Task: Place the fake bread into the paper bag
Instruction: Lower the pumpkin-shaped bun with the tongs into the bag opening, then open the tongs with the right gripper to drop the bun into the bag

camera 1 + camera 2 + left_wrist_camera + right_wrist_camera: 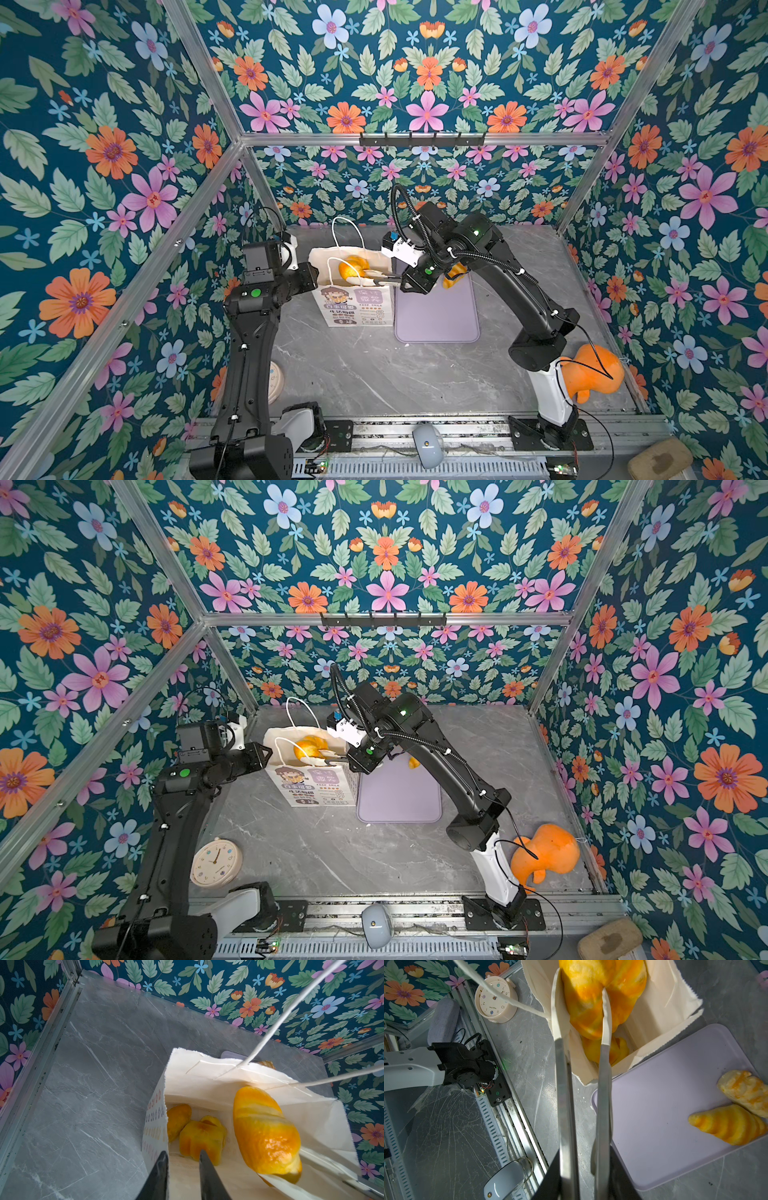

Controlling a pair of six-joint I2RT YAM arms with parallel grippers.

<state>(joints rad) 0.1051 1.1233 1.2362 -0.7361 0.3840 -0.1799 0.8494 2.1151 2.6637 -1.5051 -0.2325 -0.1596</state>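
Note:
The white paper bag (353, 307) (307, 787) stands upright left of the lilac tray (436, 316). My right gripper (409, 284) (583, 1167) is shut on metal tongs (604, 1084). The tongs' white tips pinch a glossy croissant (351, 268) (264, 1130) (591, 991) in the bag's open mouth. Two fake breads (178, 1118) (201, 1136) lie on the bag's floor. Two more fake breads (745, 1088) (729, 1124) rest on the tray. My left gripper (311, 276) (182, 1153) is open and straddles the bag's side wall (158, 1126), one finger outside and one inside.
An orange plush lump (590, 372) lies by the right arm's base. A cream clock (216, 860) sits at the front left. A grey mouse-shaped object (428, 444) lies on the front rail, a brown block (660, 459) at the front right corner. Floral walls enclose the table.

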